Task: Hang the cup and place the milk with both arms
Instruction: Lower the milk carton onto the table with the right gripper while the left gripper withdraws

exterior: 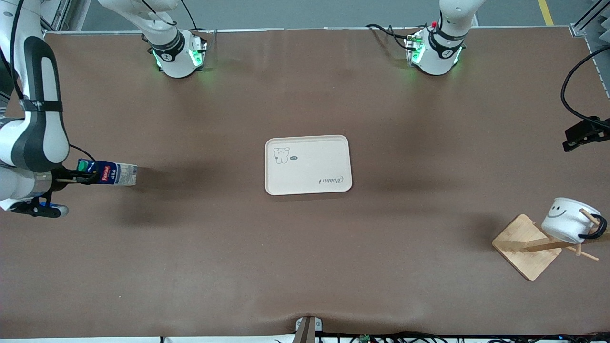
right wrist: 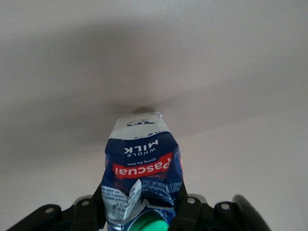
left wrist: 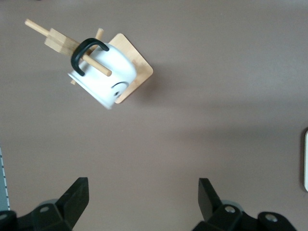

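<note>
The cup [exterior: 567, 220], white with a black handle and a smiley face, hangs tilted by its handle on a peg of a wooden rack [exterior: 526, 245] at the left arm's end of the table. It also shows in the left wrist view [left wrist: 103, 77] with the rack [left wrist: 137, 72]. My left gripper [left wrist: 143, 192] is open and empty, high above the table and apart from the cup; it shows at the right edge of the front view. My right gripper [exterior: 78, 177] is shut on the milk [exterior: 108, 173], held roughly upright at its green-capped end above the table at the right arm's end. The milk fills the right wrist view [right wrist: 142, 163] between the gripper's [right wrist: 142, 202] fingers.
A cream tray [exterior: 314, 157] with a bear drawing lies at the table's middle, nothing on it; its edge shows in the left wrist view [left wrist: 306, 159].
</note>
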Action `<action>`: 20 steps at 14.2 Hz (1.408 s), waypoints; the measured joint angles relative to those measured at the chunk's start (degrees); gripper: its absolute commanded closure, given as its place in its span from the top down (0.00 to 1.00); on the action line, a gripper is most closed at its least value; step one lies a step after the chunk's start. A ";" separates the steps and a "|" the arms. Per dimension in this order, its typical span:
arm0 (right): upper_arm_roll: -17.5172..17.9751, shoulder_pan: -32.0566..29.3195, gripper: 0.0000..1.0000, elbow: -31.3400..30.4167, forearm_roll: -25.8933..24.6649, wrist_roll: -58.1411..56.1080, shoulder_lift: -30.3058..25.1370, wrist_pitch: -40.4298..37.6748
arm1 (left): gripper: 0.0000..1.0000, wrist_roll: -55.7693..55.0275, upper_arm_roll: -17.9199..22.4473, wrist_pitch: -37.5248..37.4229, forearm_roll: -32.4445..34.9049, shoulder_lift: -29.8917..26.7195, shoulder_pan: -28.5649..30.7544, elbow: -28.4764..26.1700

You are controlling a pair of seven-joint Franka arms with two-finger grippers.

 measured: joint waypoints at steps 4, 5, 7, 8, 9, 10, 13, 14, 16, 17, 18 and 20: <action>0.95 0.50 0.00 -4.19 -0.02 0.00 -2.13 2.99 | 1.00 0.00 3.71 -2.55 -2.07 -1.25 -4.88 0.15; 0.96 0.49 0.00 -5.51 -0.03 0.00 -2.57 4.37 | 1.00 -0.10 6.80 -4.52 -3.24 -2.37 -7.98 0.14; 0.96 0.49 0.00 -7.91 -0.05 0.00 -3.14 6.56 | 1.00 -0.83 12.52 -7.09 -6.01 -4.97 -13.67 -0.35; 0.96 0.49 0.00 -8.34 -0.07 0.00 -3.47 6.86 | 1.00 -1.00 15.86 -7.46 -6.55 -6.35 -16.64 -1.03; 0.96 0.48 0.00 -8.70 -0.07 0.00 -3.80 6.91 | 1.00 -1.01 19.70 -7.53 -6.96 -7.56 -19.80 -1.90; 0.96 0.48 0.00 -9.05 -0.07 0.00 -3.91 7.06 | 1.00 -1.01 23.13 -7.40 -7.61 -8.45 -22.57 -2.68; 0.96 0.45 0.60 -9.13 -0.07 0.00 -3.96 7.15 | 1.00 -0.98 30.39 -5.49 -8.56 -9.34 -30.16 -4.22; 0.96 0.45 0.87 -9.13 -0.07 0.00 -3.96 7.15 | 1.00 -0.99 32.54 -4.33 -8.58 -9.37 -33.03 -4.77; 0.96 0.45 1.00 -9.18 -0.07 0.00 -3.95 7.13 | 1.00 -1.04 35.34 -2.58 -8.58 -9.34 -37.18 -5.89; 0.96 0.45 1.00 -9.30 -0.07 0.00 -3.95 7.12 | 1.00 -1.05 35.69 -2.22 -8.58 -9.25 -37.84 -6.31; 0.96 0.46 1.00 -9.49 -0.07 0.00 -3.95 7.12 | 1.00 -1.05 35.73 -1.95 -8.63 -9.03 -37.97 -6.58; 0.97 0.47 1.00 -9.91 -0.07 0.00 -3.94 7.13 | 1.00 -1.05 35.73 -0.59 -8.80 -8.21 -38.05 -6.94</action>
